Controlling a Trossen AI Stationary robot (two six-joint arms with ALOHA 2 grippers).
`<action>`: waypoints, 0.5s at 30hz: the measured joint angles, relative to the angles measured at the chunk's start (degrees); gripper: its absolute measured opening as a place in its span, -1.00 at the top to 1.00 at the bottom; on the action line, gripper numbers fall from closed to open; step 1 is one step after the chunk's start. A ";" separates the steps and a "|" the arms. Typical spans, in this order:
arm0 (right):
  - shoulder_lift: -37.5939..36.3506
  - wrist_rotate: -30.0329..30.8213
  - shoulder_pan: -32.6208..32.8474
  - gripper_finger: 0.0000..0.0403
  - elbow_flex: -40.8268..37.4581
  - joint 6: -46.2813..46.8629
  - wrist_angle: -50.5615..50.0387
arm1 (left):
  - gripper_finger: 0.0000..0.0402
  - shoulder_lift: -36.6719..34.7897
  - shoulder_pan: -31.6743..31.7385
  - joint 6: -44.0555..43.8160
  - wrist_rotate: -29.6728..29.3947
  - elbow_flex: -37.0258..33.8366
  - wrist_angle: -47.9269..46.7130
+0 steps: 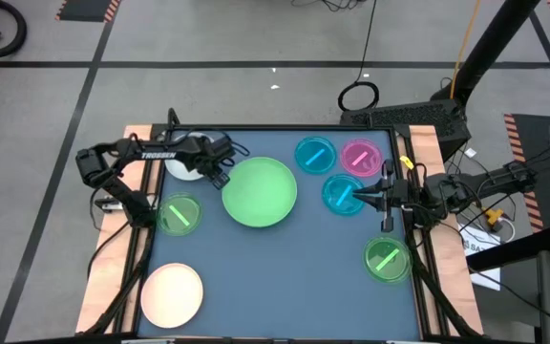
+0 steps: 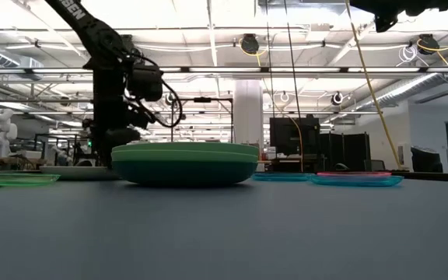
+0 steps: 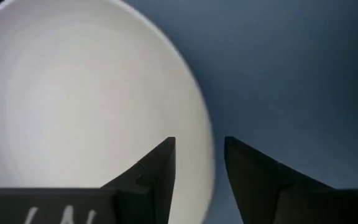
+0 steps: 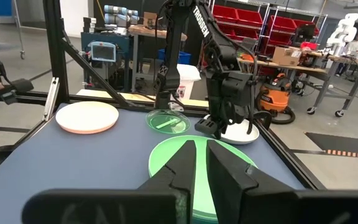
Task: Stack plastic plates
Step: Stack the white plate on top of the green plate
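Observation:
My left gripper (image 1: 222,175) (image 3: 199,143) is open and hovers above the white plate (image 1: 181,170) (image 3: 86,93) at the table's far left. One finger is over the plate's rim and the other over bare table. Beside it lies a large light green plate (image 1: 259,192) on a darker green one (image 2: 185,173). My right gripper (image 1: 361,196) (image 4: 201,142) is shut and waits level above a small blue plate (image 1: 340,194), pointing left. Another blue plate (image 1: 315,155), a pink one (image 1: 359,158), two small green ones (image 1: 178,214) (image 1: 387,258) and a cream plate (image 1: 172,294) lie flat.
The dark table top (image 1: 285,277) has bare room in its middle and near part. Wooden side rails (image 1: 428,287) and a black frame border it. Cables and a stand sit on the floor beyond the far edge.

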 joint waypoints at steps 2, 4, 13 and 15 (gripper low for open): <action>0.01 -0.02 0.00 0.84 0.01 0.00 -0.01 | 0.28 0.00 0.00 -0.36 -1.31 -0.85 -0.03; 0.00 -0.01 0.01 0.84 0.01 0.00 0.01 | 0.28 0.00 0.00 -0.31 -1.64 -1.73 0.85; 0.01 0.00 0.02 0.84 0.00 0.00 0.01 | 0.34 0.00 -0.56 -0.28 -5.83 -3.92 4.60; 0.01 0.00 0.01 0.84 -0.01 0.00 0.01 | 0.46 0.00 -1.12 0.07 -6.83 -3.92 4.66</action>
